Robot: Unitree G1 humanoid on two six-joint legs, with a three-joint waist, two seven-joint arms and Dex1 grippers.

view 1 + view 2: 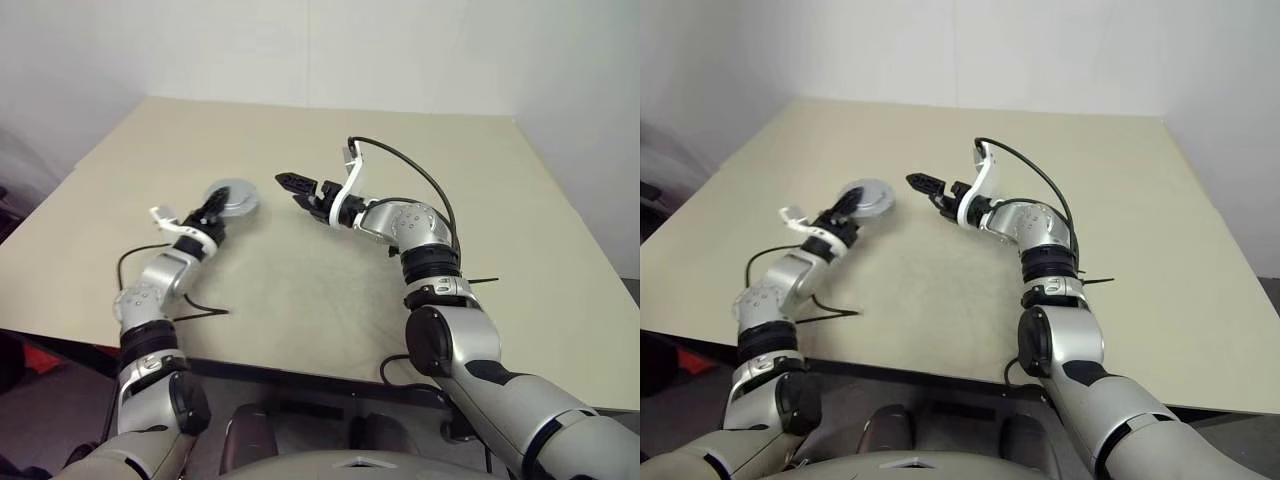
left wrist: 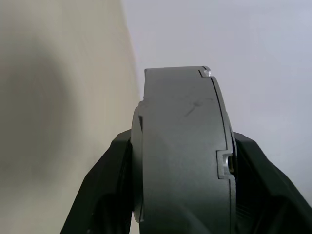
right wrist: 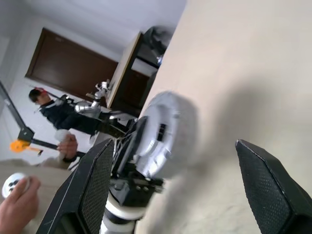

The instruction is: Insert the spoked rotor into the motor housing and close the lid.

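We see a plain pale beige table [image 1: 330, 280]; the motor housing [image 1: 233, 195] is light silver-grey, matte grey up close; both grippers' fingers [image 3: 97, 190] are black with fine dotted pads.

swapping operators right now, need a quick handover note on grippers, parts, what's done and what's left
Left gripper: shut on the motor housing, held edge-on between its fingers above the table.
Right gripper: open and empty, beside the housing, apart from it.
Housing looks closed: a seam runs around its side where the lid sits. Rotor not seen loose, likely inside; cannot confirm.
Left: check the lid is fully seated, then set the housing down.
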